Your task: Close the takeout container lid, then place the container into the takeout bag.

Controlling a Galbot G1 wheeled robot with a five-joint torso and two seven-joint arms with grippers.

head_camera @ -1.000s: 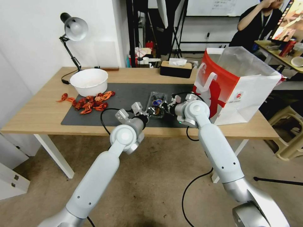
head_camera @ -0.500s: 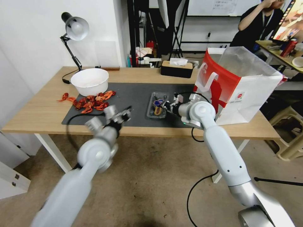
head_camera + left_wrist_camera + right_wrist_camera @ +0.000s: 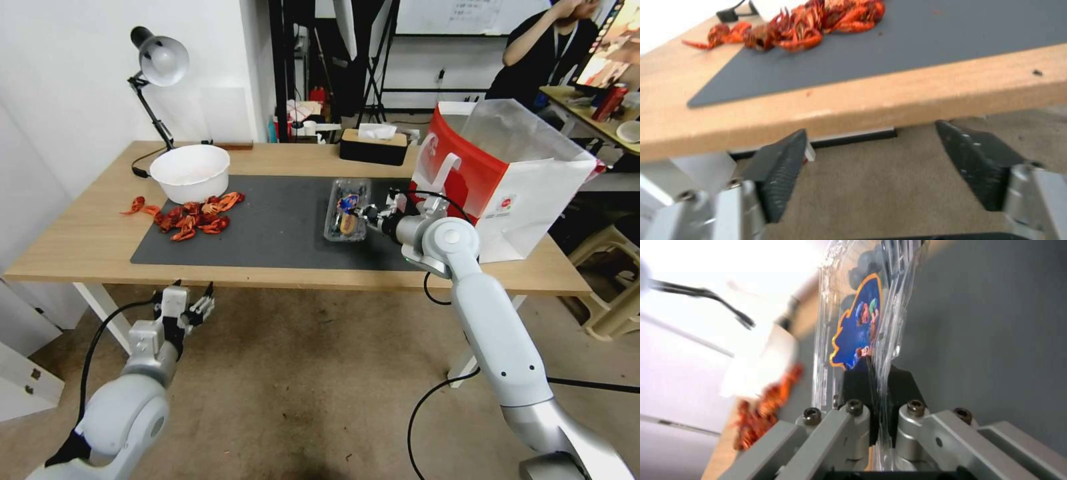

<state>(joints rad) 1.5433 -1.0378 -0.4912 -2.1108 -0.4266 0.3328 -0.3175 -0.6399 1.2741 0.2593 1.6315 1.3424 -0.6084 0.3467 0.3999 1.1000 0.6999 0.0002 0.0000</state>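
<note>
The takeout container (image 3: 347, 212), a clear clamshell with dark berries, hangs tilted just above the dark mat, left of the takeout bag (image 3: 507, 180). My right gripper (image 3: 371, 215) is shut on its right-hand rim. In the right wrist view the right gripper (image 3: 879, 375) pinches both plastic halves together, and the lid (image 3: 857, 330) with a blue and orange sticker lies against the other half. The red-and-white bag stands open at the table's right end. My left gripper (image 3: 192, 308) hangs open below the table's front edge; in the left wrist view the left gripper (image 3: 871, 130) holds nothing.
A white bowl (image 3: 190, 172) and a heap of red crayfish (image 3: 193, 219) sit at the mat's left end. A black tissue box (image 3: 372, 147) and a desk lamp (image 3: 159, 63) stand at the back. The dark mat (image 3: 267, 223) is bare between crayfish and container.
My left arm has drawn back from the container and dropped below the table edge. The right gripper has lifted the container off the mat, tilted it and carried it farther back toward the bag.
</note>
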